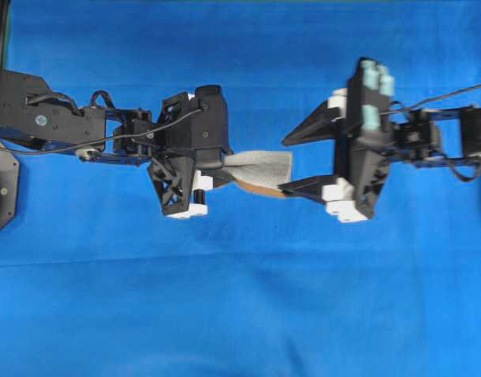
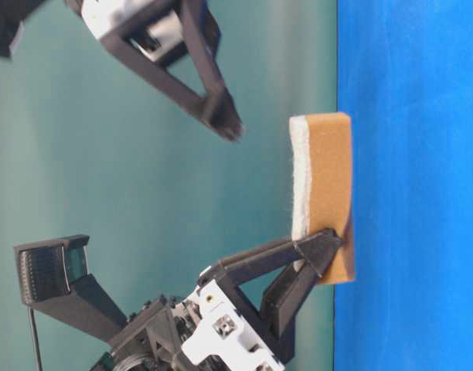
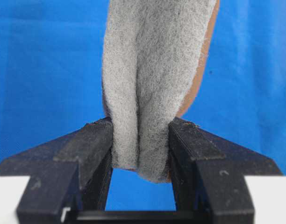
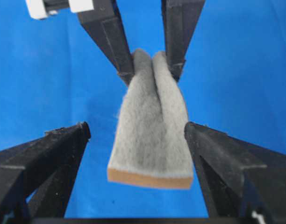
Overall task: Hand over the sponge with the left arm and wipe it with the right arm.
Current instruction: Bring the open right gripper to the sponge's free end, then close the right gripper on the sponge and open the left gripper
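Left hand: my left hand point(image 1: 213, 174) sits left of centre in the overhead view, its fingers point(image 3: 94, 140) clamped on one end of the sponge point(image 1: 260, 169), squeezing a crease into the grey face there.

Right hand: my right hand point(image 1: 286, 163) is at right of centre in the overhead view, fingers point(image 4: 63, 144) spread wide apart, holding nothing.

Sponge, place: it hangs in the air above the blue table point(image 1: 240, 314), between my two hands, in the middle of the overhead view.

Sponge, long axis: it runs left to right in the overhead view, in line with both arms; the free end points at my right hand.

Sponge, faces: grey-white scouring face up toward the overhead camera, orange-brown layer underneath and at the far end's edge.

Key relation: in the right wrist view the free end lies between my two spread fingers, with blue table showing in the gap on each side; I see no contact.

Nearer arm: the left holds it; the right is just at the free end.

Step, as I judge it: the handover is set up, and the right hand would need to close on the free end before the left lets go.

Risk, my guess: the soft sponge may fold further under a second grip.
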